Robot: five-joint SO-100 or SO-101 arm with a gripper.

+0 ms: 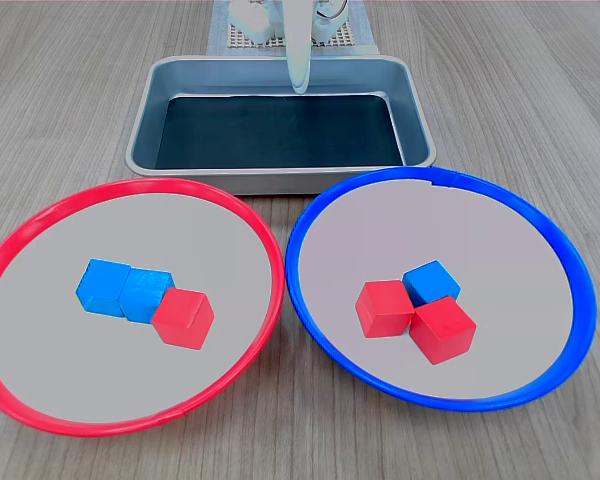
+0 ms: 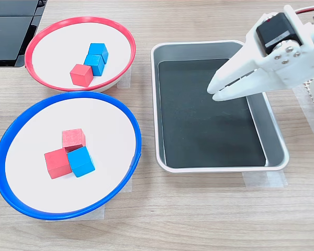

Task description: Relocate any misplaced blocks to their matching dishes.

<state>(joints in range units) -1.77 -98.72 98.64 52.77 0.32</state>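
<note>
First exterior view: the rectangular grey metal tray with its dark bottom serves as landmark. Just in front of it, toward the first exterior view's left, sits the round red-rimmed shallow dish with a pale grey inside; it holds two bright blue cubes touching side by side and one bright red cube touching the nearer blue one. In front of the tray toward the first exterior view's right sits the matching blue-rimmed dish, holding two red cubes and a single blue cube, all three bunched together. Only a pale tip of the arm hangs over the tray's far wall.

Second exterior view: the white gripper hovers above the tray's dark floor, carrying nothing, its two fingers drawn almost together with only a thin slit between them. Both dishes lie beside the tray on the second exterior view's left, well apart from the gripper.

Judgement: nothing is sorted yet; four cubes are misplaced. To do the first pick well, the fingers should spread wide before descending, and start with an outer cube, such as the blue one nearest the red rim. Come straight down, fingers straddling its free faces, so neighbours are not nudged.
</note>
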